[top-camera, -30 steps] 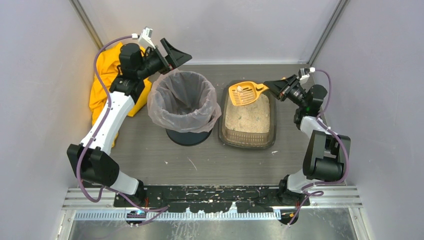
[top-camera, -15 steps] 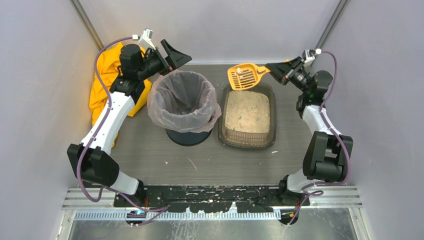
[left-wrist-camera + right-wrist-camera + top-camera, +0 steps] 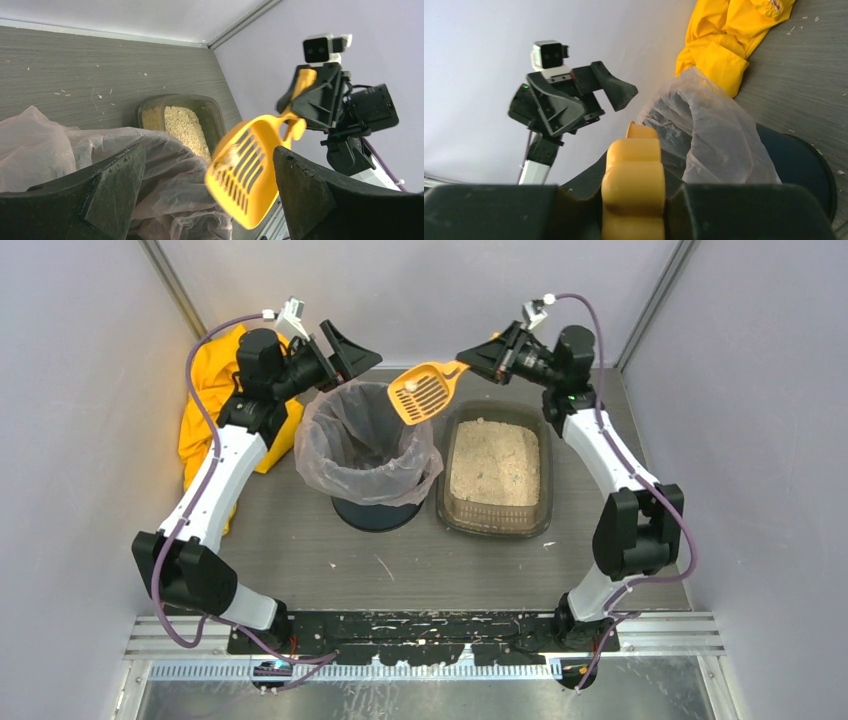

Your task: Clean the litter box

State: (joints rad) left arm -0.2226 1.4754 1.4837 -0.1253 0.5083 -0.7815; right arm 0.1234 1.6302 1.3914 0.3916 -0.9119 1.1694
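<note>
The litter box (image 3: 497,528), a dark translucent tray of beige litter, sits right of centre; its far rim (image 3: 210,102) shows in the left wrist view. My right gripper (image 3: 480,357) (image 3: 634,200) is shut on the handle of the orange slotted scoop (image 3: 424,392) (image 3: 250,175). It holds the scoop in the air over the right rim of the bag-lined round bin (image 3: 312,440). A small pale clump (image 3: 408,386) lies in the scoop. My left gripper (image 3: 343,350) (image 3: 208,152) stands open at the bin's far-left rim, holding nothing.
A crumpled yellow cloth (image 3: 205,400) (image 3: 729,35) lies at the back left behind the left arm. The clear bag (image 3: 709,135) hangs loosely over the bin's edge. Stray litter grains dot the grey table (image 3: 330,560). Walls close in on three sides.
The right arm has lifted the scoop from over the litter box's far end and swung it left to the bin. The left arm has not moved.
</note>
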